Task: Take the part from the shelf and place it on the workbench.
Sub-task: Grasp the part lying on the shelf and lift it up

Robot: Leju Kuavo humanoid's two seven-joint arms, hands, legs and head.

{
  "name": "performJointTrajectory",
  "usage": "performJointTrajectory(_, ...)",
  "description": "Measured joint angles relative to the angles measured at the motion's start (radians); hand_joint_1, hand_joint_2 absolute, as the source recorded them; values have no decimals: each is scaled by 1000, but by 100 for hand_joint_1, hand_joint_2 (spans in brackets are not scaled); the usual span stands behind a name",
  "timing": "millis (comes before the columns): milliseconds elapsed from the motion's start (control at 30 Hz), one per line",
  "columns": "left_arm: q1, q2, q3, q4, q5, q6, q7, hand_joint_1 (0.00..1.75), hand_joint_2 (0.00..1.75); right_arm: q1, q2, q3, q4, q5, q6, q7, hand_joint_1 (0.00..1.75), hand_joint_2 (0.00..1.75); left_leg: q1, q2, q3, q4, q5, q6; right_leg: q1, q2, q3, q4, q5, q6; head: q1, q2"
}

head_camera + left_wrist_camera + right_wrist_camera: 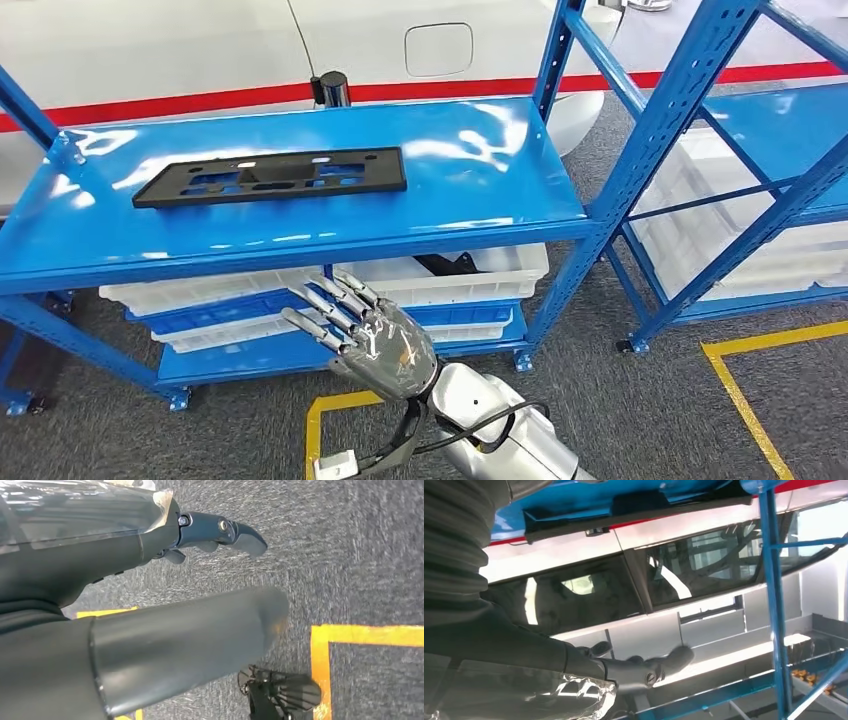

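The black part (272, 176), a long flat plate with cut-outs, lies flat on the top board of the blue shelf (480, 190), beyond the fingers (322, 305) of the right hand (372, 335), well apart from them. That hand is raised in front of the shelf's front edge, no lower than the top board, its fingers spread and slightly bent, holding nothing. Between the fingers and the part runs the front lip of the top board; the fingers are in front of it. Below and behind the fingers, on the lower tier, lie white plastic trays (440, 280) stacked with blue ones, and something dark rests in one white tray to the fingers' right. A second blue shelf (700, 110) with white bins stands farther to their right. Behind the shelf is a white car body with a red stripe (200, 100). Yellow tape (740, 400) marks the grey carpet below.

The left hand (150, 630) hangs over the carpet, fingers (220, 532) apart and gripping nothing.
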Motion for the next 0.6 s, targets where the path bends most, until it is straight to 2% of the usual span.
performJointTrajectory(67,-2,-1,0,0,0,0,0,0,0,-2,2,0,1,0,-3,-1,0,175,1,2,-1,33,2,-10,-9,6,24,-8,0,-15,0,0)
performJointTrajectory(100,-5,-2,0,0,0,0,0,0,0,-4,3,0,1,0,-3,-1,0,175,2,2,-24,75,0,-14,-13,7,38,-9,-5,-20,-1,0)
performJointTrajectory(133,-7,-2,-1,0,0,0,0,0,0,-5,5,0,1,0,-4,-1,0,175,3,1,-63,136,-8,-18,-15,8,46,-10,-11,-25,-3,0)
performJointTrajectory(200,-7,-2,-1,0,0,0,0,0,0,-5,6,1,3,0,-4,-1,0,175,3,1,-160,259,-49,-25,-15,11,61,-10,-27,-31,-4,0)
performJointTrajectory(233,-6,-2,-1,0,0,0,0,0,0,-4,6,1,4,0,-4,-1,0,175,3,0,-199,290,-72,-27,-15,14,70,-10,-36,-31,-4,0)
performJointTrajectory(267,-4,-1,0,0,0,0,0,0,0,-4,6,1,5,-1,-4,-1,0,175,3,0,-223,290,-80,-27,-15,17,82,-11,-45,-30,-4,0)
performJointTrajectory(300,-3,-1,0,0,0,0,0,0,0,-4,7,2,5,-1,-4,-1,0,175,3,0,-232,258,-62,-25,-15,19,96,-11,-56,-29,-4,0)
performJointTrajectory(333,-3,0,0,0,0,0,0,0,0,-5,8,2,6,-1,-4,-1,0,175,3,1,-226,203,-19,-21,-15,21,110,-11,-67,-27,-4,0)
performJointTrajectory(367,-3,0,0,0,0,0,0,0,0,-5,9,2,6,-2,-4,-1,0,175,3,1,-214,138,39,-16,-14,21,123,-12,-78,-25,-4,0)
performJointTrajectory(400,-2,1,0,0,-1,0,0,0,0,-6,10,2,7,-3,-4,-1,0,175,1,1,-202,87,77,-11,-12,23,134,-12,-90,-21,-5,0)
performJointTrajectory(433,-2,1,0,0,-1,0,0,0,0,-8,11,3,8,-3,-4,-2,0,175,-1,1,-194,56,98,-7,-9,24,142,-15,-101,-16,-4,0)
performJointTrajectory(467,-2,1,0,0,-1,0,0,0,0,-10,12,4,9,-4,-5,-2,0,175,-3,0,-188,40,102,-2,-5,25,151,-13,-105,-9,-5,0)
performJointTrajectory(500,-2,1,0,0,-2,0,0,0,0,-11,13,5,10,-4,-5,-3,0,175,-4,-2,-181,38,92,5,-2,26,161,-13,-107,-1,-4,0)
performJointTrajectory(567,-2,1,0,0,-2,0,0,0,0,-15,14,6,11,-4,-5,-4,0,175,-2,-4,-153,26,102,22,-2,24,172,5,-110,14,-3,0)
performJointTrajectory(600,-2,1,0,0,-2,0,0,0,0,-17,14,7,12,-5,-5,-5,0,175,-1,-3,-138,24,105,31,-2,23,163,30,-120,17,-2,0)
